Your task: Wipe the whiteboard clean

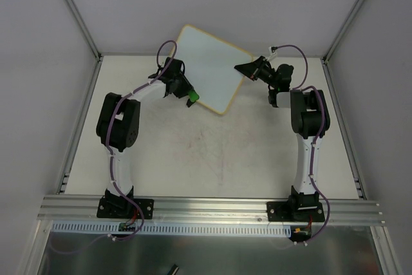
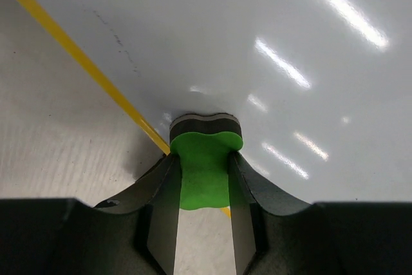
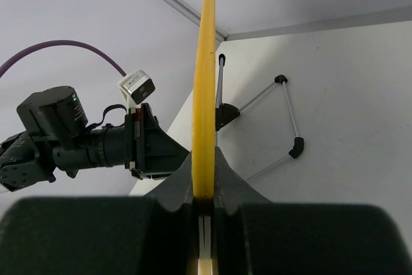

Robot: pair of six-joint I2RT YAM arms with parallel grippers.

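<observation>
The whiteboard (image 1: pixel 209 67) is held tilted above the far middle of the table, its white face up and its yellow frame showing. My right gripper (image 1: pixel 246 69) is shut on its right edge; in the right wrist view the yellow frame (image 3: pixel 205 82) runs edge-on between the jaws. My left gripper (image 1: pixel 188 96) is shut on a small green eraser (image 1: pixel 192 99) and presses its dark pad against the board near the lower left frame edge. In the left wrist view the eraser (image 2: pixel 205 162) touches the white face (image 2: pixel 257 43), which bears faint grey marks.
The table top (image 1: pixel 212 152) shows faint smudges in its middle. Aluminium rails (image 1: pixel 84 114) line the left and right sides, and grey walls close in the back. A folding wire stand (image 3: pixel 283 120) shows on the board's rear side in the right wrist view.
</observation>
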